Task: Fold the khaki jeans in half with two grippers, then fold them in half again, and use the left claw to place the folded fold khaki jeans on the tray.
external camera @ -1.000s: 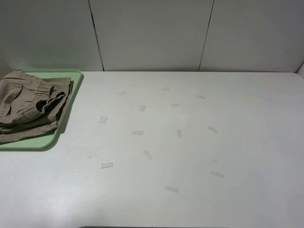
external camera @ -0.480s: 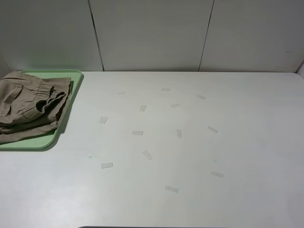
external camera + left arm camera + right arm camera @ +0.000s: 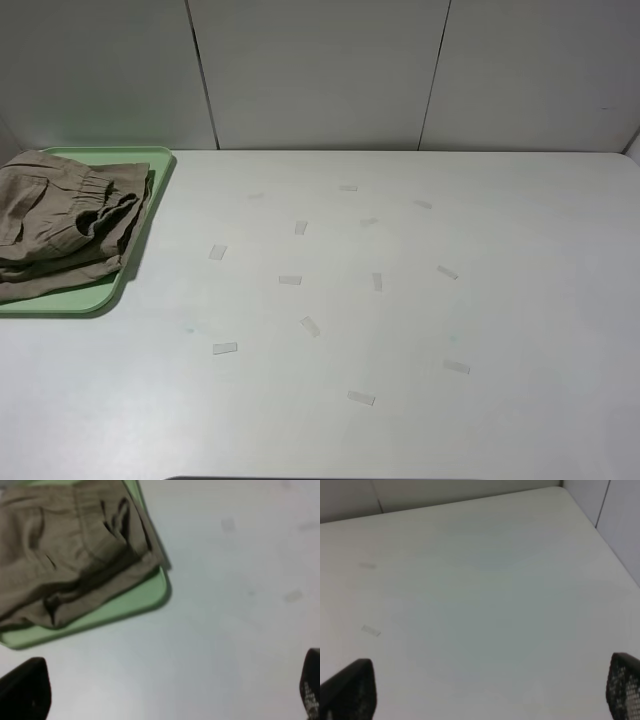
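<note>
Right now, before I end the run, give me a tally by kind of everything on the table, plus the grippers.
khaki jeans: 1
tray: 1
tape strips: 13
grippers: 2, the left gripper and the right gripper, both open
Total: 17

Soft, matt woven cloth on the khaki jeans (image 3: 65,220), creased and rumpled, with a gathered, puckered waistband. Beneath them the tray (image 3: 158,170) looks like smooth pale green plastic with a faint sheen along its low rim, at the table's far left corner. The table (image 3: 520,260) itself is smooth, matt and off-white, dotted with small translucent tape strips (image 3: 290,280) lying flat. At the left claw (image 3: 165,695), the jaw plates read matt black, one showing a fine dotted texture.
</note>
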### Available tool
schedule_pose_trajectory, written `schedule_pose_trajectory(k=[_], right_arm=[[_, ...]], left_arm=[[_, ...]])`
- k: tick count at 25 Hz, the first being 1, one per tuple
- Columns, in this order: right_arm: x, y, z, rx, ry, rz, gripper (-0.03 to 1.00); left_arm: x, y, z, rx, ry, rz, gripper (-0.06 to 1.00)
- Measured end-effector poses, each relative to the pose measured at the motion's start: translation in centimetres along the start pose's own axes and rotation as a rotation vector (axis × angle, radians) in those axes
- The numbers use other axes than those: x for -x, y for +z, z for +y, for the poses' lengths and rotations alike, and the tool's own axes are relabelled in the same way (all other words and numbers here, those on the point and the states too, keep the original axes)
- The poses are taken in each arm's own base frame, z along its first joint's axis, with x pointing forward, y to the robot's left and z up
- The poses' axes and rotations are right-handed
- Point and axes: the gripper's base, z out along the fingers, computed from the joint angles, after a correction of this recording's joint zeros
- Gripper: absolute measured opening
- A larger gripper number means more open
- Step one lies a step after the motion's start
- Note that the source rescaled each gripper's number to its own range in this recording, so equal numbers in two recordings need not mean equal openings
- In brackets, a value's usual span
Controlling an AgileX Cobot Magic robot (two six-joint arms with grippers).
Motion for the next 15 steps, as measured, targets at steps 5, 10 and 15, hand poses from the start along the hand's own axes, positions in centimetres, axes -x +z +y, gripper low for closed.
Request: schedule_pose_trajectory(k=[5, 10, 15], right_arm=[[0.0, 0.0, 0.0, 0.0, 0.0, 0.0, 1.0], [0.0, 0.0, 0.0, 0.0, 0.0, 0.0, 1.0], [0.0, 0.0, 0.0, 0.0, 0.0, 0.0, 1.0]], left_arm=[[-1.6, 1.6, -0.2, -0.009, -0.094, -0.042, 1.0], [-1.6, 1.7, -0.1, -0.004, -0.112, -0.063, 1.0], [-1.6, 1.7, -0.1, -0.004, -0.113, -0.063, 1.0]])
